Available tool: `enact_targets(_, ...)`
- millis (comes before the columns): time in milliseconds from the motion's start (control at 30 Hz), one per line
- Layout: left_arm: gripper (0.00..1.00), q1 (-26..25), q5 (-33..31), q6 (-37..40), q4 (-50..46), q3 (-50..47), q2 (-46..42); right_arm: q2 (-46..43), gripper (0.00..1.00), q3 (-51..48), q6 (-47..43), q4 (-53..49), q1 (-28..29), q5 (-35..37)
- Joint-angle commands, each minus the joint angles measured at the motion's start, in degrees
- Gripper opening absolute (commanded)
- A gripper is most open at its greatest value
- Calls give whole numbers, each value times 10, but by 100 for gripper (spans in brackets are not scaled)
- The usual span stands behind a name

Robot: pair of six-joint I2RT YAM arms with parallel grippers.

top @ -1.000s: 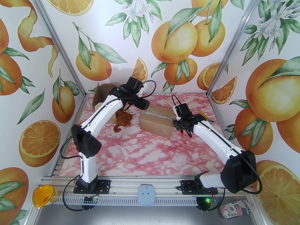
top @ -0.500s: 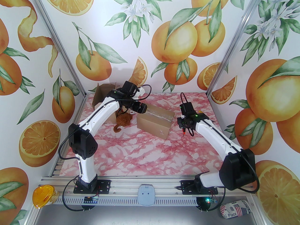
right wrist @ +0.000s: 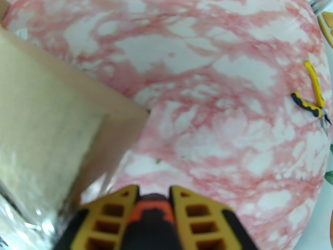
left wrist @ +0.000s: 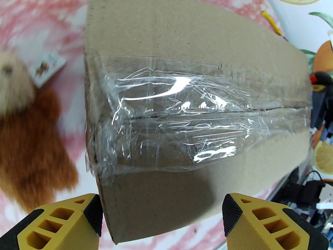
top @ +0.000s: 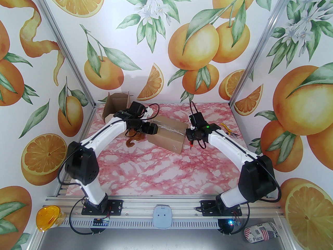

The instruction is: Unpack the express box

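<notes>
Orange-black cutter sits clamped in right gripper, beside taped brown cardboard express box mid-table. Left gripper straddles its corner, jaws wide. Tape uncut; unpacking remains.

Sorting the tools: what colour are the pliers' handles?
Yellow and black; the pliers show best in the right wrist view.

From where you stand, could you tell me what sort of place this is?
Probably a robot test booth, not a real packing room: aluminium frame posts, orange-print backdrop walls, and a pink marbled table with a taped cardboard box.
</notes>
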Motion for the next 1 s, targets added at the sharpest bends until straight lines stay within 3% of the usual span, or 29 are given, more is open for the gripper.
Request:
enact_targets(0,79,-4,-3,-24,15,-35,-71,-21,1,-15,33,43,13,-43)
enact_targets(100,80,-4,-22,-24,2,-67,-102,-31,1,-32,40,62,13,-35)
enact_targets(167,81,-4,-75,-9,-26,-67,-115,-30,1,-25,33,50,9,-17)
enact_targets(267,86,-6,-141,43,-27,-53,-142,-40,1,-18,26,44,-13,-1)
enact_targets(367,90,-10,-151,102,-18,-9,-143,-78,0,-34,46,75,-53,-10)
enact_targets(600,87,-66,-83,256,-64,177,2,-213,0,-163,155,291,-72,-37)
enact_targets(733,80,-84,-14,325,-66,273,96,-266,0,-233,239,392,-68,-22)
enact_targets(967,73,-84,110,386,-95,393,219,-330,0,-283,247,444,-13,69)
